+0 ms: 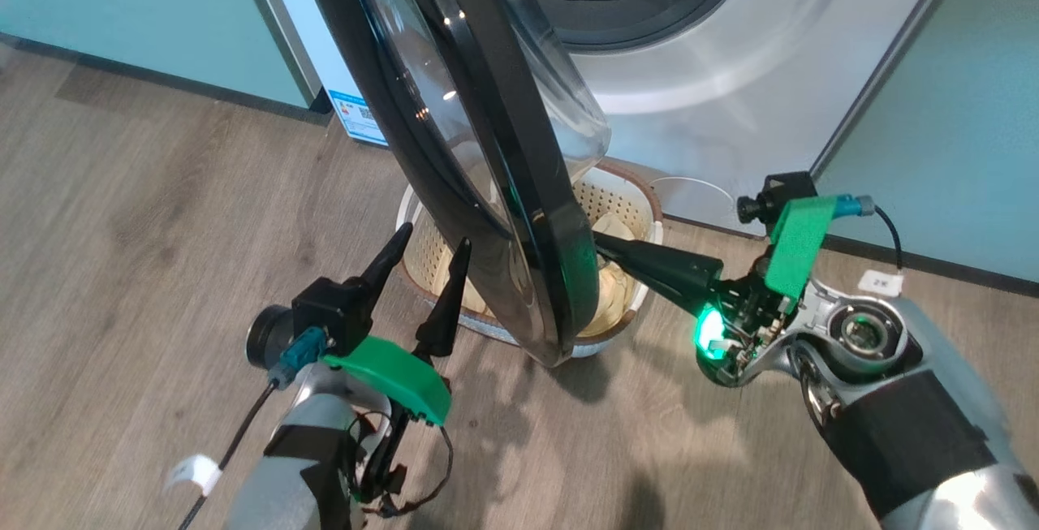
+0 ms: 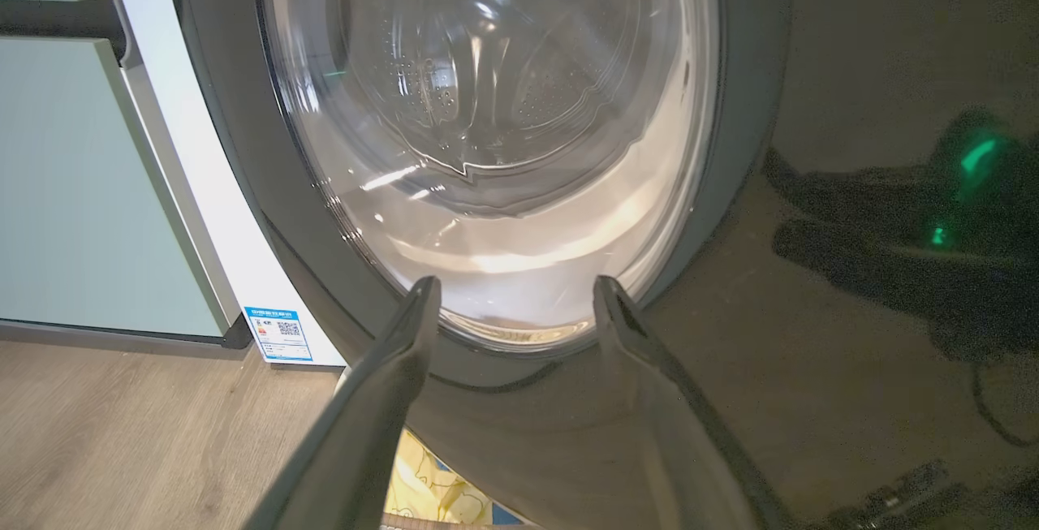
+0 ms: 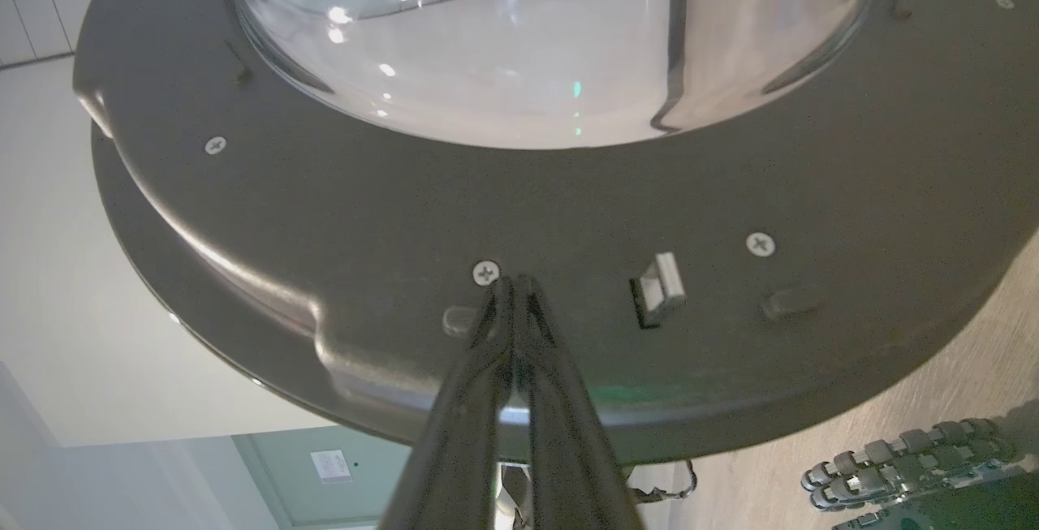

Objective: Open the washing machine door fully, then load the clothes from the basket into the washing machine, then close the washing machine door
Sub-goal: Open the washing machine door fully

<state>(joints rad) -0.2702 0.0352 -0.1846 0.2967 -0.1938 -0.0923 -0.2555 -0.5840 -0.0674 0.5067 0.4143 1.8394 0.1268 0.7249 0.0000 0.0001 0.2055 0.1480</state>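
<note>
The washing machine door (image 1: pixel 487 148) stands part open, edge-on to me, its glass bowl facing the white washing machine (image 1: pixel 730 67). Below and behind the door sits the basket (image 1: pixel 629 197) on the floor, with pale yellow clothes (image 1: pixel 613 230) inside, mostly hidden by the door. My left gripper (image 1: pixel 434 238) is open, just off the door's outer face (image 2: pixel 730 148), with nothing between its fingers. My right gripper (image 1: pixel 605 244) is shut and empty, tips pressed against the door's grey inner rim (image 3: pixel 325 213) beside a screw, left of the latch (image 3: pixel 659 286). Clothes (image 2: pixel 430 489) peek below the door.
Pale green cabinets flank the machine on the left (image 1: pixel 122 10) and right (image 1: pixel 958 108). A blue energy sticker (image 2: pixel 278 333) marks the washer's lower corner. Wooden floor (image 1: pixel 162 230) lies open to the left of the door.
</note>
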